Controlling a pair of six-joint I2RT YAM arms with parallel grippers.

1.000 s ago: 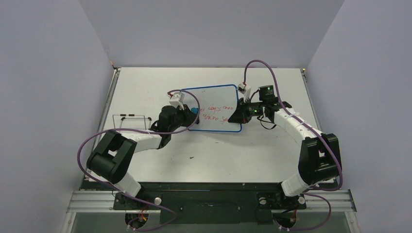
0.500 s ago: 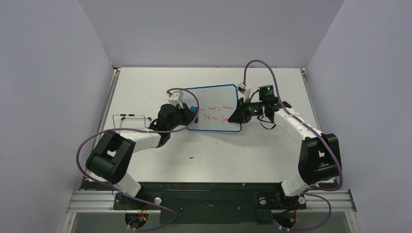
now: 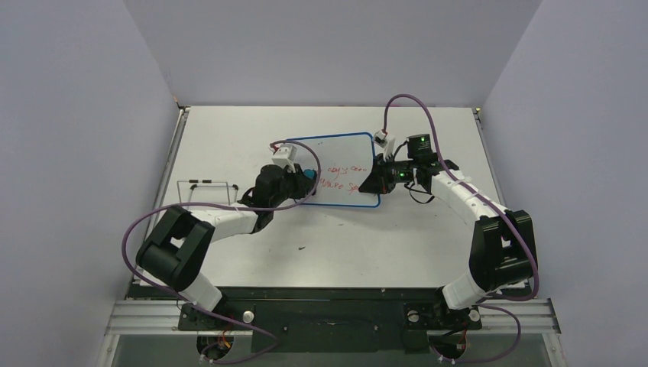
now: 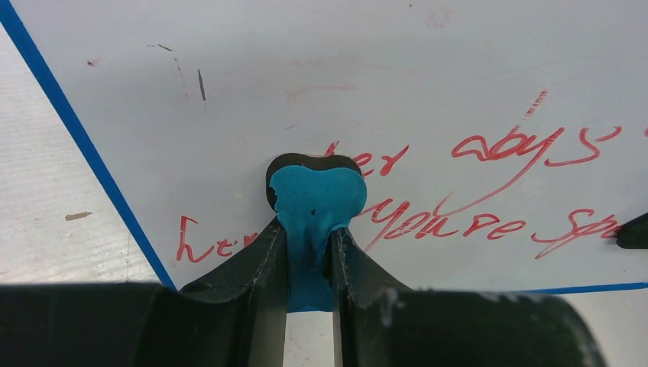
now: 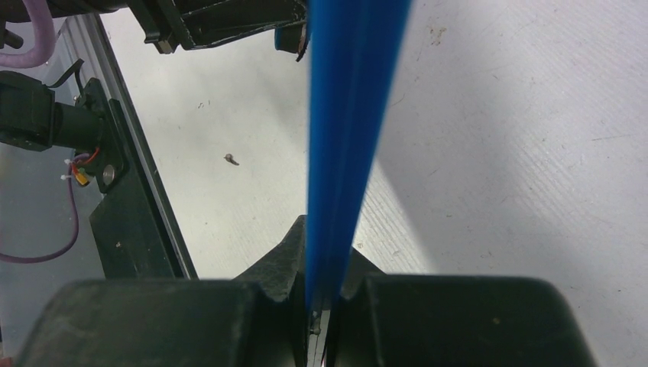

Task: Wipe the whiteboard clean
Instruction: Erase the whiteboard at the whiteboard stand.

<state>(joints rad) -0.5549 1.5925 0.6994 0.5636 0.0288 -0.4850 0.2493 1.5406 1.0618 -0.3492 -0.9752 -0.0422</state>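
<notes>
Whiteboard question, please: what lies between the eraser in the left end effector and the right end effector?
Two lines of red handwriting on the whiteboard, between eraser and right end effector; the left wrist view shows it best.

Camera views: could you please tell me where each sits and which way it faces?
Top external: above, behind the robot, looking down on the whiteboard, left arm and right arm.
Left wrist: behind the left hand, facing the red writing; it pinches the eraser.
Right wrist: behind the right hand, looking along the blue rim it clamps.
Both wrist views share the whiteboard.
</notes>
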